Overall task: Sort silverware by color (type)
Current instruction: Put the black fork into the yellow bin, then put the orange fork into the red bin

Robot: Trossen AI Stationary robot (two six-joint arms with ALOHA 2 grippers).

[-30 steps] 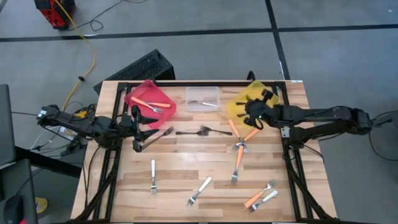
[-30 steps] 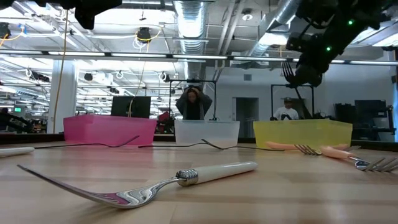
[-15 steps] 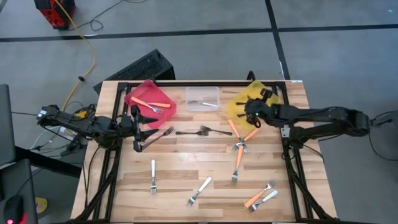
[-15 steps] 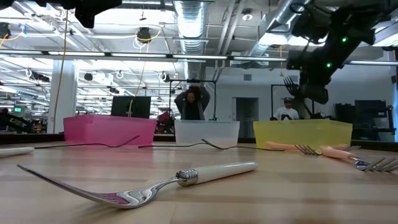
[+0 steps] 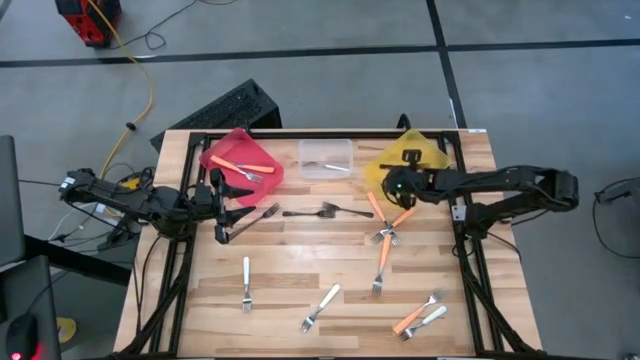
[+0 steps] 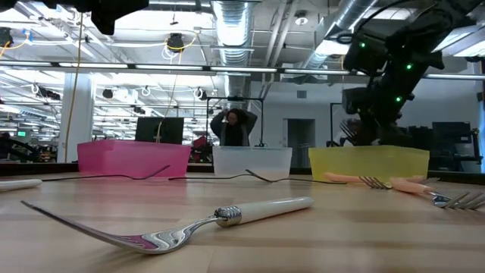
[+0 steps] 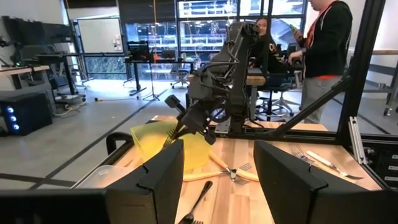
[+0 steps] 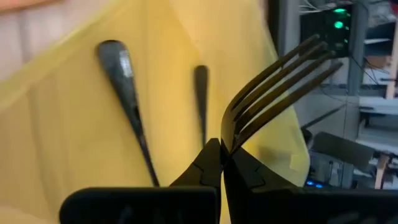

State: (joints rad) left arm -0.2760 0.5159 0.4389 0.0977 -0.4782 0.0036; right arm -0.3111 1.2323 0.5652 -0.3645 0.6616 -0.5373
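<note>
Here the right gripper (image 8: 222,163) hangs over the yellow bin (image 5: 385,168) at the table's far right, its fingers pinched tight on the neck of a black fork (image 8: 278,81) whose tines point up and away. Two more dark handles (image 8: 124,87) already lie inside that bin. The left gripper (image 5: 222,205) waits partly open and empty near the red bin (image 5: 228,145). Other forks (image 5: 321,308) lie scattered across the table (image 5: 300,250).
</note>
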